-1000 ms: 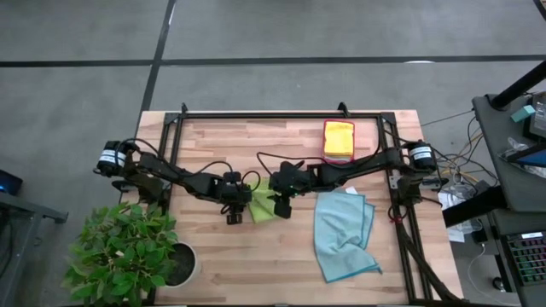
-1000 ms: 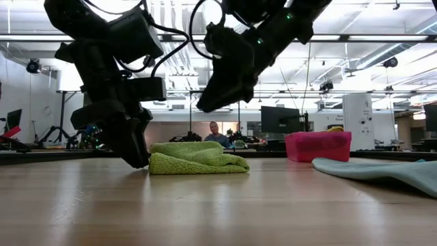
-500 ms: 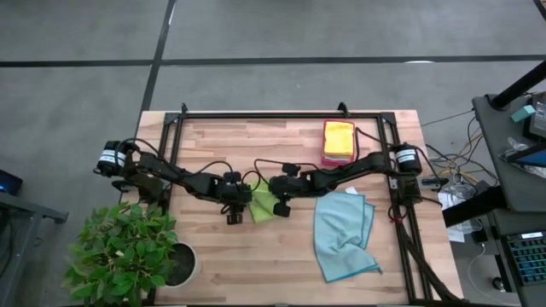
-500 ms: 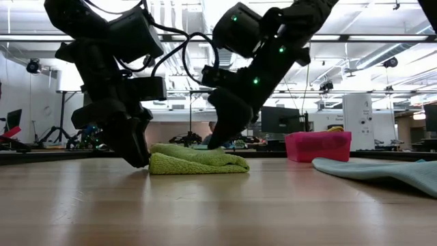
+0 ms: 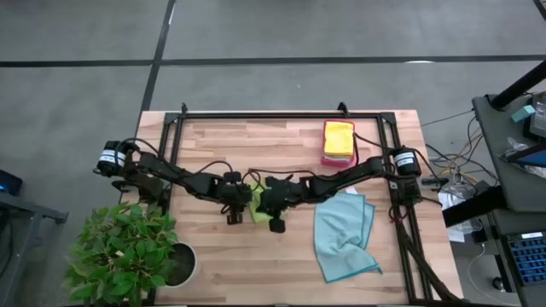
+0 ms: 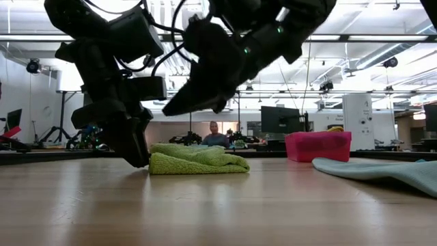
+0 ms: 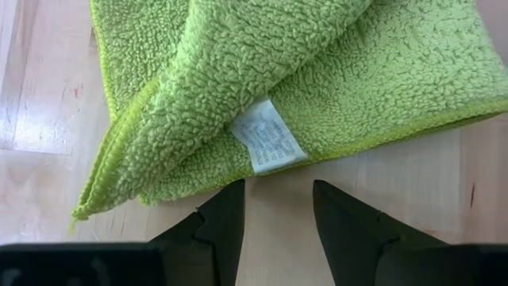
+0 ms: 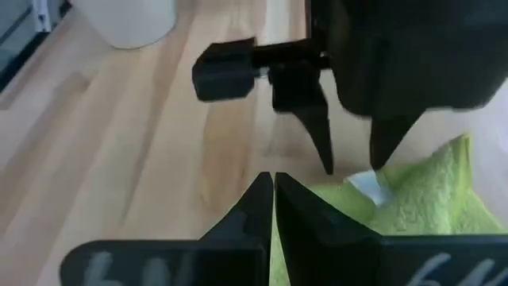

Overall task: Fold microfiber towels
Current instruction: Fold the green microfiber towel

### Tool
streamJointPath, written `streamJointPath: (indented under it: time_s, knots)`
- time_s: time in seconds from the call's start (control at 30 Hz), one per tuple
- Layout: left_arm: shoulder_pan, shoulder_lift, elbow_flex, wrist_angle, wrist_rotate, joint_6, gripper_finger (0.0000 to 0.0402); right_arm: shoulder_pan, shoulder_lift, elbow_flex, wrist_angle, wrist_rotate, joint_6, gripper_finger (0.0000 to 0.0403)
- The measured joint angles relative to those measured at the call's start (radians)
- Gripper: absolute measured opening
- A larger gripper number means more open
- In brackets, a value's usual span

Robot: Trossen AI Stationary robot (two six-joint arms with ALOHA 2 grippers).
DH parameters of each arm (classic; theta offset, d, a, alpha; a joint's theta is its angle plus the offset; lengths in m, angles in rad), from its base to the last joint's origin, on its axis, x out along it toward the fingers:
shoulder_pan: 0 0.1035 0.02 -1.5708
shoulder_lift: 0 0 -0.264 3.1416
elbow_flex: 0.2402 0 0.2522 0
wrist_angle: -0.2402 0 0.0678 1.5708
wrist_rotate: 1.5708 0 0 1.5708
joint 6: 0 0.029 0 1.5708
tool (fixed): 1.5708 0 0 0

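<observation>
One folded lime-green microfiber towel (image 7: pixel 262 87) lies on the wooden table (image 5: pixel 256 256), just ahead of the left gripper (image 7: pixel 278 208), whose fingers stand apart and empty. Right gripper (image 8: pixel 273 199) hovers above it, fingers pressed together, holding nothing.

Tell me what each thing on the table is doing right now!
Lime green towel: folded, lying flat on the table.
Light blue towel: spread out, rumpled, unfolded.
Yellow towel: folded, resting in the pink tray.
Left claw: open, tips down at the green towel's edge.
Right claw: shut, empty, above the green towel.
</observation>
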Motion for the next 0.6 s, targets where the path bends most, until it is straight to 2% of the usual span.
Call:
streamJointPath:
  time_s: [0.3,0.5,0.6]
  knots:
    - [0.000,0.000,0.000,-0.001,0.002,0.000,0.0135,-0.030,-0.027,0.096,-0.359,0.298,-0.120,0.0008]
    - [0.000,0.000,0.000,-0.002,0.003,0.001,0.0135,-0.067,-0.018,0.063,-0.391,0.314,-0.084,0.0008]
    - [0.000,0.000,0.000,-0.002,0.003,0.002,0.0135,-0.067,-0.004,0.047,-0.372,0.235,-0.070,0.0008]
